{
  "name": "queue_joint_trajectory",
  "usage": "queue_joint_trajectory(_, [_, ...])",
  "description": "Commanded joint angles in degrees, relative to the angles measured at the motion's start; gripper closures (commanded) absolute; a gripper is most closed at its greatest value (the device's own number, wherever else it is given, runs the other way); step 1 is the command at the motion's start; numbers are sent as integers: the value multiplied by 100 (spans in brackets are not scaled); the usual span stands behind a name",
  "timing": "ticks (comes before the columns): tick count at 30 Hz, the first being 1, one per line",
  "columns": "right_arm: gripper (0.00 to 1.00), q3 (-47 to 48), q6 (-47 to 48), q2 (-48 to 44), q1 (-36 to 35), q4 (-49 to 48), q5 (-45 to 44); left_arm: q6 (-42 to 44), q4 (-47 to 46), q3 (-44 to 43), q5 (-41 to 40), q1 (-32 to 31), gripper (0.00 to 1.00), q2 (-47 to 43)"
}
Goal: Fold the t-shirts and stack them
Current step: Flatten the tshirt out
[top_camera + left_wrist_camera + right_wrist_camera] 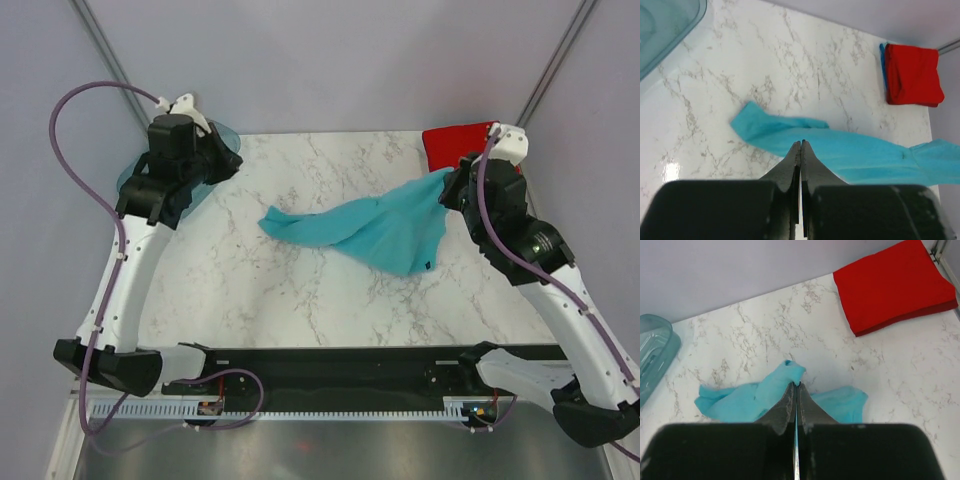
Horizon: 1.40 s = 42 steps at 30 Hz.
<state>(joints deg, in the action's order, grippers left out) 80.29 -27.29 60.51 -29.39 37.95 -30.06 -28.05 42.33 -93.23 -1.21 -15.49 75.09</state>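
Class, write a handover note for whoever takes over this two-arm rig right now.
Left gripper: shut, empty, above the marble table's far left.
Right gripper: shut on one end of the turquoise cloth t-shirt, which trails unfolded across the table.
Done: bright red cloth t-shirt folded square in the far right corner.
To do: fold the turquoise one, stack it on the red.
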Motion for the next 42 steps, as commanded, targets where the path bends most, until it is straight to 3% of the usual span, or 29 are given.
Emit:
queue_joint_trajectory(1, [100,-861,-241,-397,29,459,-18,178,540,821,990,466,98,146])
queue_joint_trajectory(6, [100,-2934,-1109,-1224,21,205,1516,414,-118,2483,1385,529,96,-117])
queue_joint_trajectory(7, [100,-3219,-1242,-1530,29,151,1704,423,-267,2624,1535,520,90,-126])
queue_joint_trajectory(8, [100,-3465,-1383,-1673,21,99,1871,415,-373,2800,1649,520,73,-109])
queue_joint_trajectory(9, [100,-3781,-1489,-1787,21,124,1925,389,-583,2845,1842,503,67,-48])
queue_joint_trajectory(14, [100,-3952,-1649,-2245,29,230,1496,231,-1032,2749,1977,388,44,707])
queue_joint_trajectory(16, [100,-3733,-1561,-2272,21,265,1346,178,-1182,2670,1818,380,40,1111])
queue_joint_trajectory(20, [100,-3372,-1201,-2254,21,256,1100,195,-1235,2066,1441,388,38,2243])
queue_joint_trajectory(26, [100,-3002,-866,-2070,29,55,1187,493,-1262,1169,896,441,37,3239])
queue_joint_trajectory(30, [100,-3045,-857,-1842,21,-174,1599,1020,-1323,693,1105,432,41,3897])
queue_joint_trajectory(34, [100,-3186,-849,-1683,29,-350,1609,1548,-1315,253,1457,441,45,4302])
queue_joint_trajectory(42, [100,-3292,-787,-1490,21,-491,1662,2453,-1315,-177,1273,468,51,4821])
